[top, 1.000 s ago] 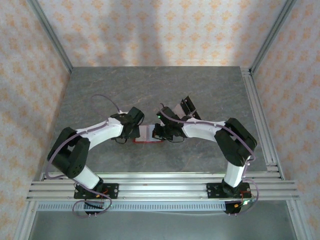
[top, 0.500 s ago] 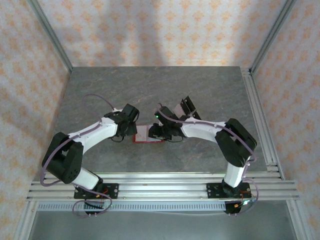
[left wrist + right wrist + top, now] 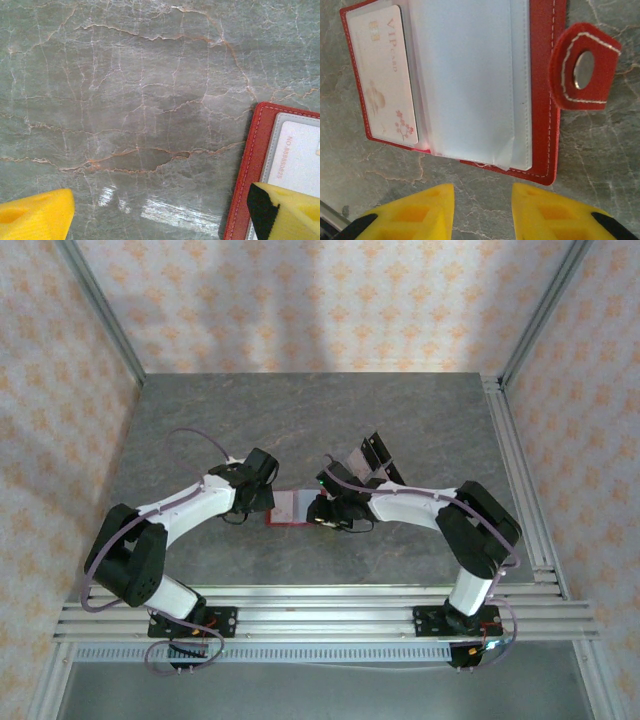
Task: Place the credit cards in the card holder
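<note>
Red folding leather-look card holder [image 3: 542, 100] lies open and flat on the grey marble-pattern table [image 3: 125, 100], between the two arms. A pale VIP card [image 3: 382, 75] sits in the end pocket opposite the snap tab [image 3: 582, 70]. Right gripper [image 3: 482, 202]: jaws partly apart, empty, just off the holder's edge. Left gripper [image 3: 160, 215]: jaws wide, one yellow finger [image 3: 290, 212] over the holder's corner, contact unclear, bare table otherwise. Loose black-banded credit cards [image 3: 372, 448] lie behind the right arm.

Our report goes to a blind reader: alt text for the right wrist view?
A red card holder lies open on the grey marble table, one VIP card tucked inside. The right gripper stands open beside it.
</note>
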{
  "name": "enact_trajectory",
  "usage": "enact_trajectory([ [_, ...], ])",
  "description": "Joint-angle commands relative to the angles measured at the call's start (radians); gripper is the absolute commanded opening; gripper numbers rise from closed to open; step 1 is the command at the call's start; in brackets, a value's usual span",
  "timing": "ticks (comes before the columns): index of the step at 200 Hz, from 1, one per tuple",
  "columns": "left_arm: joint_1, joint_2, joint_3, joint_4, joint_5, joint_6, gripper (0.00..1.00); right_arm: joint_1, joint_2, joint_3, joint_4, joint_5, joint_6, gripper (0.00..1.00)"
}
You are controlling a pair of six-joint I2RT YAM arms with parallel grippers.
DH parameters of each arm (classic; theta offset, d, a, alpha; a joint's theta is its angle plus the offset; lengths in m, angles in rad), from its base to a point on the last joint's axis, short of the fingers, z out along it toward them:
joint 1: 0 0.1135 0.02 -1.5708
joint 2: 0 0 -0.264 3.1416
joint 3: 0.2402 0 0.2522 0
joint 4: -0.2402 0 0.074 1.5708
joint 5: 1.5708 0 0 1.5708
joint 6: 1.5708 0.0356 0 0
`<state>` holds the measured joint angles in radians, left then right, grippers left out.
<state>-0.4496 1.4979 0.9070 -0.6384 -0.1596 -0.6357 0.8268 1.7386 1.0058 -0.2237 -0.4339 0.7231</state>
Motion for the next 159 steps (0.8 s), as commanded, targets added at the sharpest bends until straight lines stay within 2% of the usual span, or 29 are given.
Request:
enact_trajectory([
  [1,0.003,0.014,-0.018,0.0,-0.002,0.008,0.91,0.005,0.021,0.03,0.017,0.022,0.009,0.34],
  [118,0.004,0.009,-0.033,0.007,-0.003,0.007,0.91,0.004,0.073,0.069,0.021,0.017,-0.001,0.34],
  [159,0.003,0.009,-0.036,0.013,0.002,0.005,0.91,0.003,0.015,0.022,0.026,0.025,0.009,0.33],
])
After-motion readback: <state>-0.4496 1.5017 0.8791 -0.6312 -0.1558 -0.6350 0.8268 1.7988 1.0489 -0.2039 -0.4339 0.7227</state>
